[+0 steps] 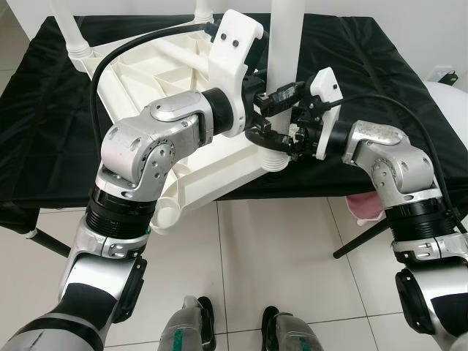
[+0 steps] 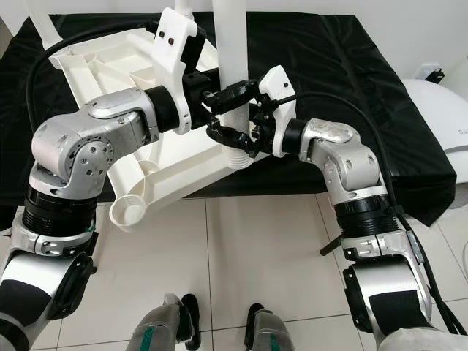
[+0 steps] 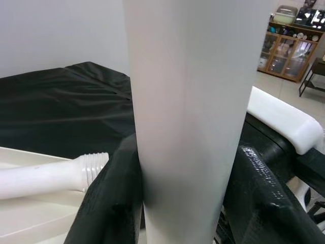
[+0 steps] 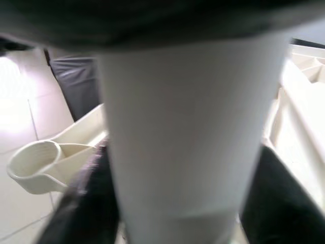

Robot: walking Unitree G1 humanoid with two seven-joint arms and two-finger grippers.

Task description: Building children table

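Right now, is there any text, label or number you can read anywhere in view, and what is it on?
No text can be read in full.
"So": cut-off grey letters at the picture's edge on the white appliance to the robot's right; the rest is out of frame.

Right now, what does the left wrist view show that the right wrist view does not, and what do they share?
Left wrist view alone: a loose white table leg with a threaded end lying beside the black cloth, and a wooden glass-door cabinet across the room.

Right wrist view alone: the tabletop's empty round corner socket over the tiled floor.

Both: the upright white table leg, very close, with that gripper's black fingers on either side of it.
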